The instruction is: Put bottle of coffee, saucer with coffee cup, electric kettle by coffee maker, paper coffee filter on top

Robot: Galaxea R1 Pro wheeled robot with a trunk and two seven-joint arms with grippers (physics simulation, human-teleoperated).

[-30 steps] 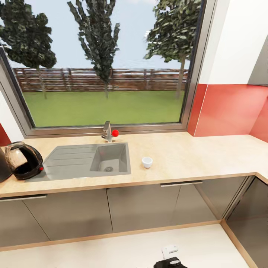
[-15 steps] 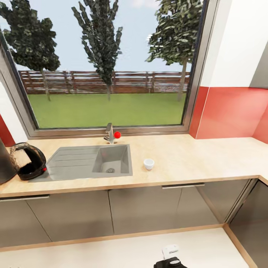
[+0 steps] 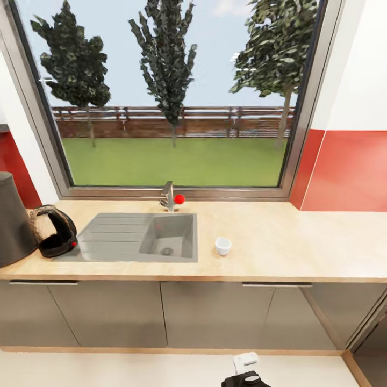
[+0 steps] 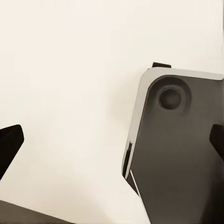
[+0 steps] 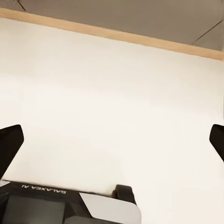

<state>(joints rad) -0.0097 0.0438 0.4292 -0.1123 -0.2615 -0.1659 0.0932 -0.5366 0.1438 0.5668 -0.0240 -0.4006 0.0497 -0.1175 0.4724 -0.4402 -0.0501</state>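
Note:
The kitchen countertop [image 3: 301,247] runs under a wide window, in light wood grain over grey cabinet fronts. The coffee maker [image 3: 15,223] stands on it at the far left, cut by the picture's edge, with its glass carafe [image 3: 54,239] and small red switch showing. A small white coffee cup [image 3: 223,245] stands alone on the countertop just right of the sink. My left gripper [image 4: 112,144] is open over pale floor, nothing between its dark fingertips [image 4: 8,140]. My right gripper [image 5: 112,144] is also open and empty above the floor.
A grey sink with a drainboard [image 3: 137,236] is set into the countertop, with a faucet [image 3: 169,196] and red knob behind it. Red wall panels flank the window. My grey base [image 4: 177,154] shows under the left gripper; the cabinet kickboard [image 5: 140,14] lies beyond the right.
The whole head view has shifted: the camera turned left, so sink and cup sit further right and more of the coffee maker shows. Nothing on the countertop moved.

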